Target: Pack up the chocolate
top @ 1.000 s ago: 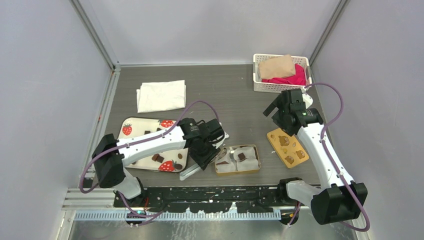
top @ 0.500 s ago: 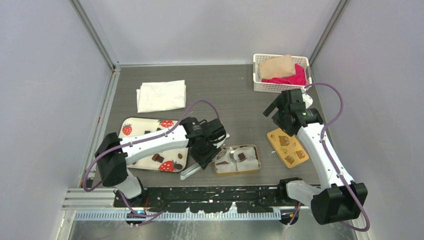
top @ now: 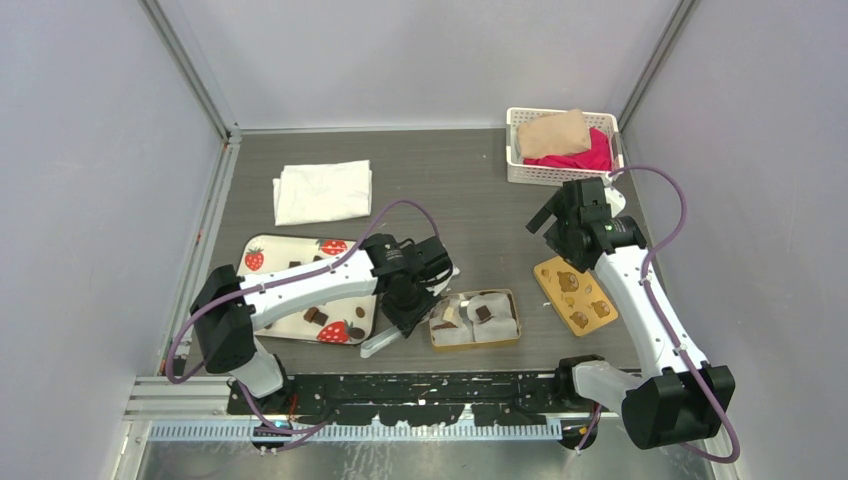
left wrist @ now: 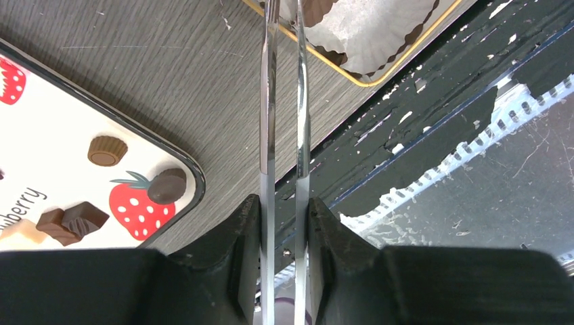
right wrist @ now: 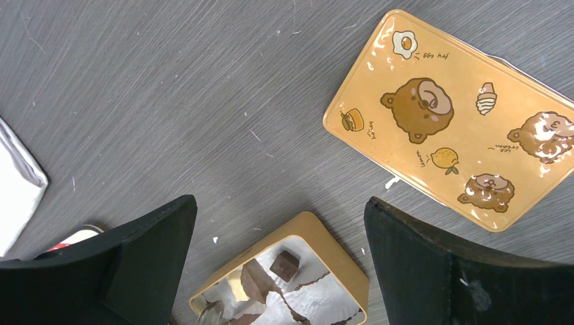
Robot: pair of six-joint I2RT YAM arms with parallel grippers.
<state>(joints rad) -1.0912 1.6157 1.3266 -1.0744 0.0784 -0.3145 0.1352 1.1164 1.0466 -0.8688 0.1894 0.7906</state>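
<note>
My left gripper (top: 410, 298) (left wrist: 284, 203) is shut on metal tongs (left wrist: 284, 101). Their tips reach over the left end of the golden box (top: 475, 343) (left wrist: 406, 51), which is lined with white paper cups. In the right wrist view the box (right wrist: 338, 237) holds a square brown chocolate (right wrist: 284, 264) (top: 482, 313). A pale piece (top: 449, 315) lies by the tong tips. More chocolates (top: 316, 316) (left wrist: 107, 149) lie on the strawberry tray (top: 290, 265). My right gripper (top: 552, 222) (right wrist: 281, 202) is open and empty, high above the table.
The golden-yellow bear lid (top: 580, 293) (right wrist: 460, 115) lies flat to the right of the box. A folded white cloth (top: 322, 190) lies at the back left. A white basket (top: 515, 172) with pink and tan cloth stands at the back right. A black rail (left wrist: 433, 128) runs along the near edge.
My left gripper has stayed in place with the tongs, and a pale piece now shows in the box's left cup. The right arm has not moved.
</note>
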